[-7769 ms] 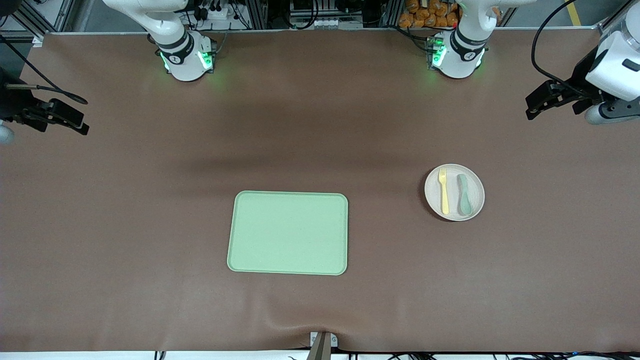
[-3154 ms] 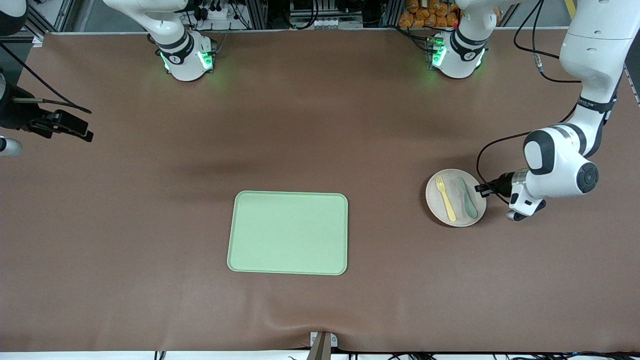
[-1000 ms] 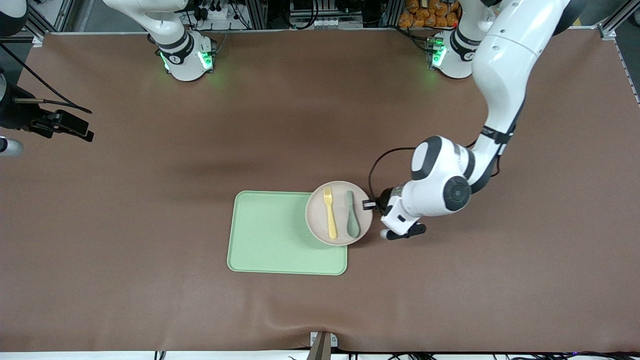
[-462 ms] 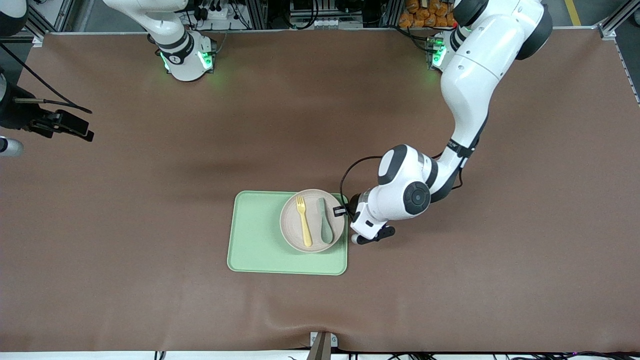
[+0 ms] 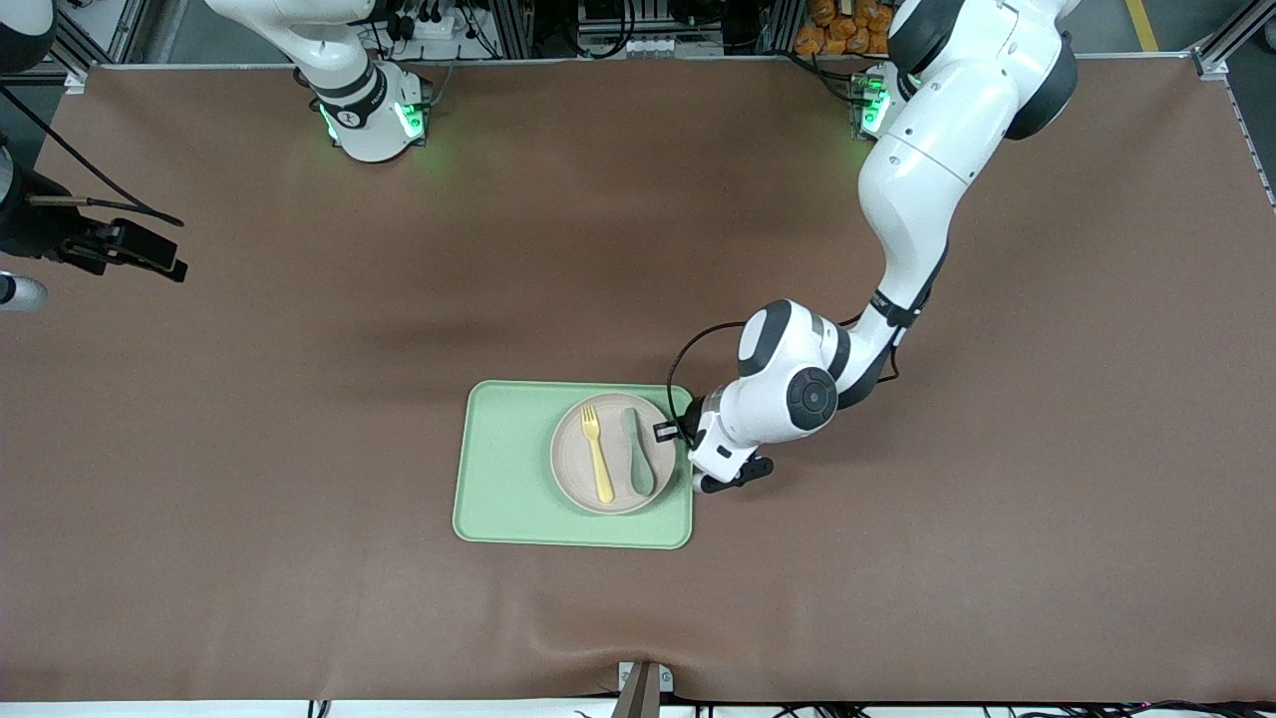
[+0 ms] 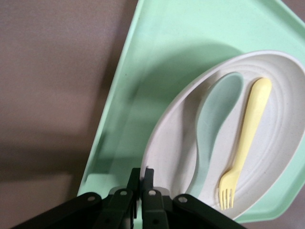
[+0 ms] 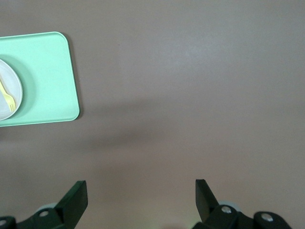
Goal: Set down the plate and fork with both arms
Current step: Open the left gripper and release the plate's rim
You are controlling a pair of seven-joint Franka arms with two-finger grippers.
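Beige plate (image 5: pixel 610 454), fork (image 5: pixel 596 452) aboard, over your green tray (image 5: pixel 503 479): left gripper (image 5: pixel 666 432) pinches its rim; right gripper (image 7: pixel 140 200) waits, spread.

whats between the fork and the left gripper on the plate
The grey-green spoon lies between the fork and the left gripper, all on the plate; front and left wrist views show it.

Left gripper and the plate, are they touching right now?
Touching. In the left wrist view the left gripper is shut on the rim of the plate, its fingers pinching the edge over the tray.
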